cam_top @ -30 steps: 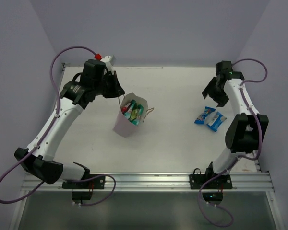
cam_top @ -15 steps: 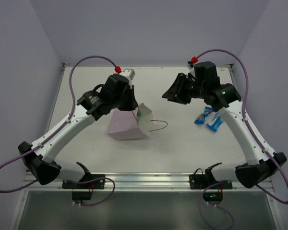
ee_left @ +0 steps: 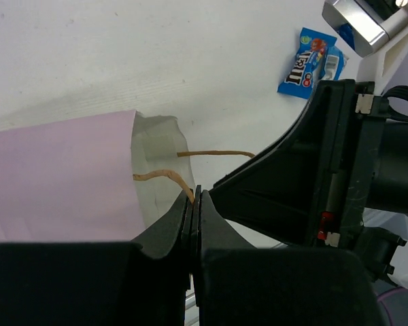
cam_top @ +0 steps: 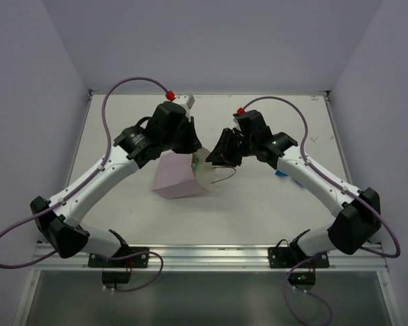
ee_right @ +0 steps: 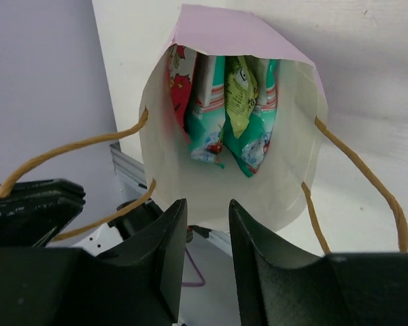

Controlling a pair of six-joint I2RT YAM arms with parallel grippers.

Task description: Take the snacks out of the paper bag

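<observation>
Two arms meet at the pale lilac rectangular paper bag [cam_top: 180, 178], which sits mid-counter and is tipped over with its mouth facing right. I can't tell if its side lies flat on the white counter [cam_top: 122, 122] or is partly lifted.

The left end effector [ee_left: 196, 197] has its fingers pressed together, pinching one thin brown cord handle [ee_left: 163, 176] of the bag. The second cord loop [ee_left: 217, 154] hangs free just beyond it. From above I see this end effector [cam_top: 192, 149] at the bag's upper rim.

The right end effector [ee_right: 205, 210] points straight into the bag mouth. Its fingers stand apart with a narrow gap, and the lower rim of the bag [ee_right: 211, 193] sits right at that gap. I can't tell whether they touch the paper. They hold nothing that I can see.

Several shiny snack packets are inside the bag, standing side by side against the back: a red printed packet [ee_right: 180, 75], two teal packets [ee_right: 211, 115] and a light green packet [ee_right: 241, 92] between them.

Outside the bag, two blue snack packets [ee_left: 306, 64] lie flat on the counter to the right, touching each other and well apart from the bag. From above they are mostly hidden under the right arm [cam_top: 281, 174].
</observation>
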